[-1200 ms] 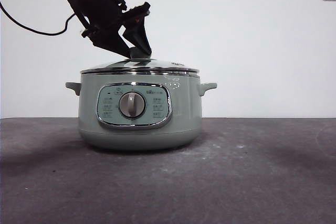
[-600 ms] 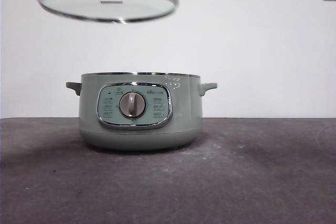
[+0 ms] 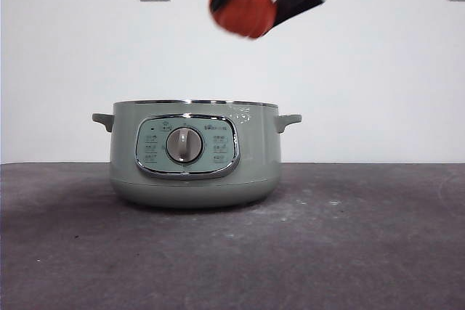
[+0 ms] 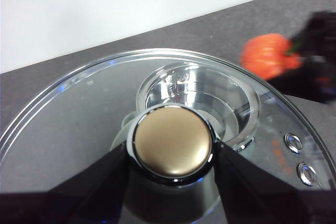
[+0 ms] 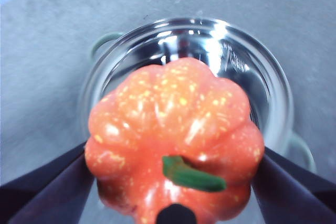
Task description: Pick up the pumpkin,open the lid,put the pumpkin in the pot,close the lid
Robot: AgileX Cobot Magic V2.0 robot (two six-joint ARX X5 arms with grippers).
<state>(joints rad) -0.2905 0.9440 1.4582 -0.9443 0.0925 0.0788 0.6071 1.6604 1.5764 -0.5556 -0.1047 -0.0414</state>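
Two grippers are busy here. The right gripper (image 3: 251, 1) squeezes the pumpkin (image 3: 243, 11) between its two black jaws, high in the air over the pot (image 3: 195, 152). The pumpkin is orange and shiny (its green stem (image 5: 191, 176) points back toward the wrist camera). In the right wrist view the pot sits right under the pumpkin, open on top, with its silver inside (image 5: 210, 51) showing. The left gripper (image 4: 172, 153) pinches the round knob (image 4: 172, 142) of the glass lid (image 4: 73, 114), one jaw on each side. It holds the lid up, off the pot. The pot stands on the dark grey table (image 3: 349, 252), with its dial (image 3: 184, 145) facing the front camera.
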